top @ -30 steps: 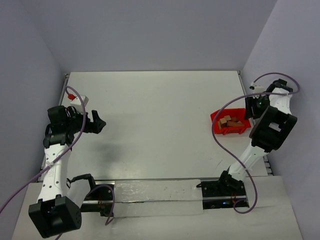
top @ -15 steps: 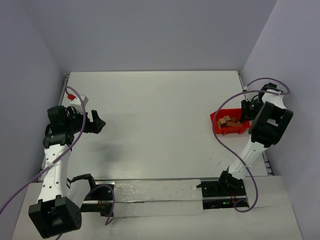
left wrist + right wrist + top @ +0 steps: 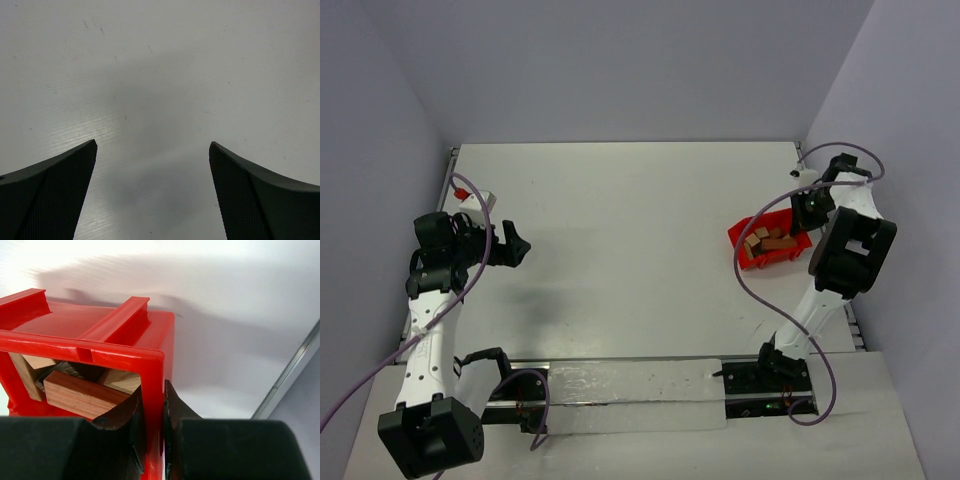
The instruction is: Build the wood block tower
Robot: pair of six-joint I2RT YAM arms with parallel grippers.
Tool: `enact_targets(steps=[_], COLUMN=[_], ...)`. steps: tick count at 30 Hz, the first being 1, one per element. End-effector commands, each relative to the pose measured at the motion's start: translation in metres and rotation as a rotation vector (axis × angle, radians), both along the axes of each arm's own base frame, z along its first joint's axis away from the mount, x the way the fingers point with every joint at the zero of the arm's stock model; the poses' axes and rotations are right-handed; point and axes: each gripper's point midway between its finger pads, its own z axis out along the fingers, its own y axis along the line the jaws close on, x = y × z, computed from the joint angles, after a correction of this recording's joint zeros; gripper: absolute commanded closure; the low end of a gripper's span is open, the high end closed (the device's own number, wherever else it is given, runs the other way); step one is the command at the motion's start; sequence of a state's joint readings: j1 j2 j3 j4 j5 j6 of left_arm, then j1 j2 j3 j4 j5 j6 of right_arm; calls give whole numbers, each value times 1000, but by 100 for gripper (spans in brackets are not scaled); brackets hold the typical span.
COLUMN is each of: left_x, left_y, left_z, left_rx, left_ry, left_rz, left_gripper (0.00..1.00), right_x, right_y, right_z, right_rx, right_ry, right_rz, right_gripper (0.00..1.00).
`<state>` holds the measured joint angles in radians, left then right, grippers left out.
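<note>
Blocks [image 3: 770, 240] are lying jumbled inside the red bin [image 3: 756, 260] on the right side of the counter [image 3: 640, 200], top view. Bin is sitting skewed to the counter edges. Right end effector [image 3: 806, 214] is reaching down onto the bin's far right corner, its jaws too small to read from here. Left end effector [image 3: 517, 245] is hovering over the left side, well apart from the bin, jaws spread, holding nothing.

Left wrist view: left end effector [image 3: 152, 145] is gaping fully wide, with both fingers [image 3: 55, 195] poking in at the lower corners and nothing between them. Counter [image 3: 160, 65] is lying below with a soft shadow on it.

Right wrist view: right end effector [image 3: 152, 392] is pinching shut on the bin [image 3: 115, 320] wall, one finger [image 3: 122, 417] inside and the other outside, red rim squeezed between them. Blocks [image 3: 80, 395] are resting inside the bin just beside the inner finger: a reddish-brown bar in front, tan pieces behind and at left. Cannot tell whether the inner finger is touching the bar. Counter [image 3: 225, 315] is showing beyond the bin. Cannot tell whether the bin is lifting off it.
</note>
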<state>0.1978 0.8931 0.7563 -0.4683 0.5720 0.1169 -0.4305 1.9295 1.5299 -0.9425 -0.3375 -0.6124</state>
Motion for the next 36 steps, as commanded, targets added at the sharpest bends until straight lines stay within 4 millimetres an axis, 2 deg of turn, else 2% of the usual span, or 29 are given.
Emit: enact_targets(steps=[1,4,9,11,14,17,20,26,33,36], left_x=[6,6,7,7,6,7,6,7,7,7], left_y=[3,5,6,6,7,8,8,9,9,9], left_z=[21,23,22,22,22,22,22,20,19,19], left_rx=[25,30,30,28,27,27,25,25,23,22], left_ry=[-75,-82,-77,-75,-75,-77,-74,-70,-65,-64], left_rz=[1,8,17,16,20,23,25,24,23,24], left_gripper=[1,1,1,1,1,1,1,1,1,1], right_x=[27,37,48,53,57,63,66,70,65,64], right_y=[42,75,119,131,162,175,200,224,247,252], right_z=[94,121,141,140,137,134,135,132,102,97], right_rx=[-59,-110,-155,-178,-221,-260,-278,-348,-364,-375], right_ry=[-218,-276,-334,-346,-368,-383,-410,-441,-386,-390], right_rz=[78,152,228,242,293,298,334,370,430,434], right_gripper=[100,100,100,100,100,100,100,100,100,100])
